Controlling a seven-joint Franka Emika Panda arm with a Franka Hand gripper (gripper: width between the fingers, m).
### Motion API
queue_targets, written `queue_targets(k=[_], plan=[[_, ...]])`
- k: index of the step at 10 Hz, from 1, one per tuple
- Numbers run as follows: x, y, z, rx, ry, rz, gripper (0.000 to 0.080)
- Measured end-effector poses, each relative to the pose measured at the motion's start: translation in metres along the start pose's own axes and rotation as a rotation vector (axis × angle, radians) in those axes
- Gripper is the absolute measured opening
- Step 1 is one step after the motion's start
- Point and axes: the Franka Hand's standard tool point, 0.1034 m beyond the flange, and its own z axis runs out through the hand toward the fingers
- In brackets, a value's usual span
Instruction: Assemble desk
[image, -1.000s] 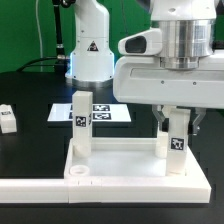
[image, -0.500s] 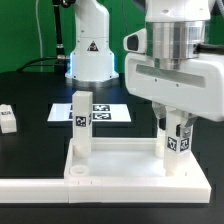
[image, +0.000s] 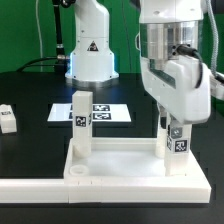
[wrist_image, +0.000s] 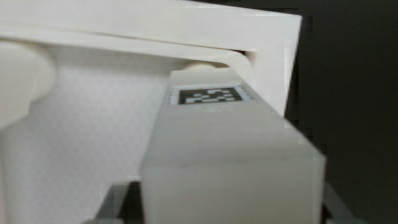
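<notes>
The desk top (image: 120, 150) is a white rimmed tray lying across the front of the table. One white leg (image: 80, 125) with a black-and-white tag stands upright at its corner on the exterior view's left. A second tagged leg (image: 177, 146) stands upright at the corner on the exterior view's right, and my gripper (image: 176, 128) is shut on it from above. In the wrist view that leg (wrist_image: 222, 150) fills the space between the jaws of my gripper (wrist_image: 228, 215) and runs down to the desk top (wrist_image: 107, 40). Its foot in the corner is hidden.
A loose tagged leg (image: 8, 118) lies on the black table at the exterior view's far left. The marker board (image: 100, 113) lies behind the desk top. The arm's white base (image: 90, 50) stands at the back.
The wrist and hand have turned about the upright axis while staying over the right-hand leg. The leg and the desk top stay in the same place.
</notes>
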Motion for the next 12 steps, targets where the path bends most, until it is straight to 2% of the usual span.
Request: queue_targets(k=[1, 2, 3, 4, 7, 9, 10, 12], plan=[[-0.003, 0.002, 0.0, 0.008, -0.003, 0.155, 0.029], [-0.007, 0.003, 0.0, 0.032, -0.012, 0.305, 0.029], [-0.011, 0.004, 0.0, 0.074, -0.013, 0.453, 0.029], [-0.012, 0.006, 0.0, 0.097, -0.008, 0.452, 0.029], [-0.012, 0.006, 0.0, 0.091, 0.002, 0.307, 0.029], [-0.023, 0.001, -0.001, 0.089, 0.034, -0.149, 0.0602], [-0.03, 0.004, 0.001, 0.079, 0.03, -0.215, 0.0635], [-0.027, 0.003, 0.001, 0.077, 0.039, -0.383, 0.0647]])
